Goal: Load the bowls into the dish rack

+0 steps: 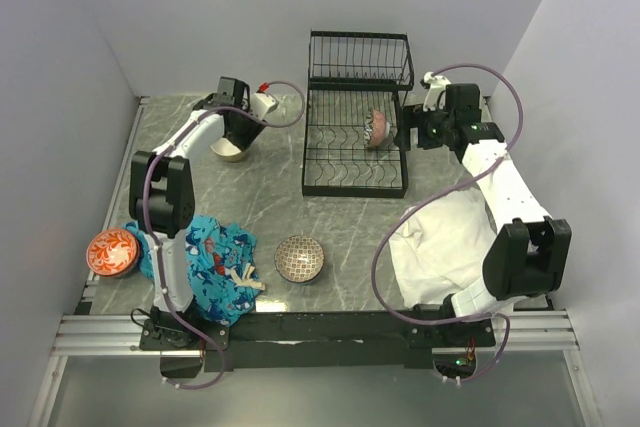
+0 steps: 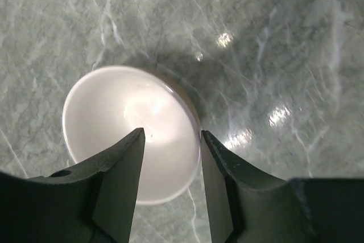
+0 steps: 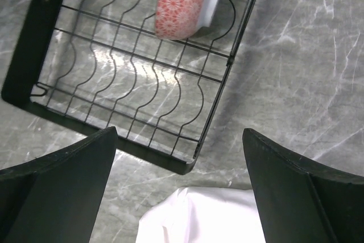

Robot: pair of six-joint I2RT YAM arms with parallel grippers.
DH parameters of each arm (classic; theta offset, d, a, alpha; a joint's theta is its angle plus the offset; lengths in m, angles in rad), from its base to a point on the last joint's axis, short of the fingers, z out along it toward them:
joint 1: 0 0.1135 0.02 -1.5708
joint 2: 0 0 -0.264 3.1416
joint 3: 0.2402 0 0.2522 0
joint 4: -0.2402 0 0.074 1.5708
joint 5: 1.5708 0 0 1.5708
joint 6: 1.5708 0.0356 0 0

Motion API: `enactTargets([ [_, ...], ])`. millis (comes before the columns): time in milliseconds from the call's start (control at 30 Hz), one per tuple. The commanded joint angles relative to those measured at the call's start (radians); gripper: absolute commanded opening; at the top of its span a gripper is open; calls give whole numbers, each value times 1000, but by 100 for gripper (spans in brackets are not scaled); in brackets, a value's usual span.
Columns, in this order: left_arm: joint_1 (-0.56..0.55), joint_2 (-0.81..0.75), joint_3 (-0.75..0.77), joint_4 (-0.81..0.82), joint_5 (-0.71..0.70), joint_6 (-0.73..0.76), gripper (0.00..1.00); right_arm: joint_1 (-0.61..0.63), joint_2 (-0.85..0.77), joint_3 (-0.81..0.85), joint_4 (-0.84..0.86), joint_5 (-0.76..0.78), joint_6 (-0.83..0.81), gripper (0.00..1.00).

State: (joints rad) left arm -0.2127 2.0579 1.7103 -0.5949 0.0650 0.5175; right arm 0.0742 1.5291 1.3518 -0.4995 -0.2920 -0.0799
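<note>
I have the left gripper (image 2: pixel 170 135) at the white bowl (image 2: pixel 114 112) and the right gripper (image 3: pixel 179 135) beside the dish rack (image 3: pixel 37 32).
My left jaws are half spread, straddling the bowl's rim without pinching. My right jaws gape wide by the rack's corner, and a red patterned bowl (image 3: pixel 182 4) stands on edge in its base.

- plain glossy white round ceramic bowl (image 2: pixel 114 112), beneath the black-fingered left claw (image 2: pixel 172 136)
- red round ceramic bowl with white flower print (image 3: pixel 181 1), in the black wire dish rack (image 3: pixel 34 38) ahead of the right claw (image 3: pixel 179 134)
- grey white-veined marble tabletop (image 2: pixel 273 38), below both claws
</note>
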Motion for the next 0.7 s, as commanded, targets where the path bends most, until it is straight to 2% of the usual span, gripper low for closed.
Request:
enactTargets([
  [0,-4,42,64,7,-36,26,49,-1,-86,-19,21,-50,-3,99],
  [233,-5,79,75,-43,-62,55,45,-4,-110,-43,95,-30,25,99],
  [400,-2,73,77,-42,-42,56,26,-2,-110,-37,82,-22,11,99],
  [500,-2,51,51,-29,-33,39,24,-4,-112,-46,78,-19,15,99],
  [667,-2,44,9,-33,-36,26,26,-2,-115,-59,85,-18,15,99],
])
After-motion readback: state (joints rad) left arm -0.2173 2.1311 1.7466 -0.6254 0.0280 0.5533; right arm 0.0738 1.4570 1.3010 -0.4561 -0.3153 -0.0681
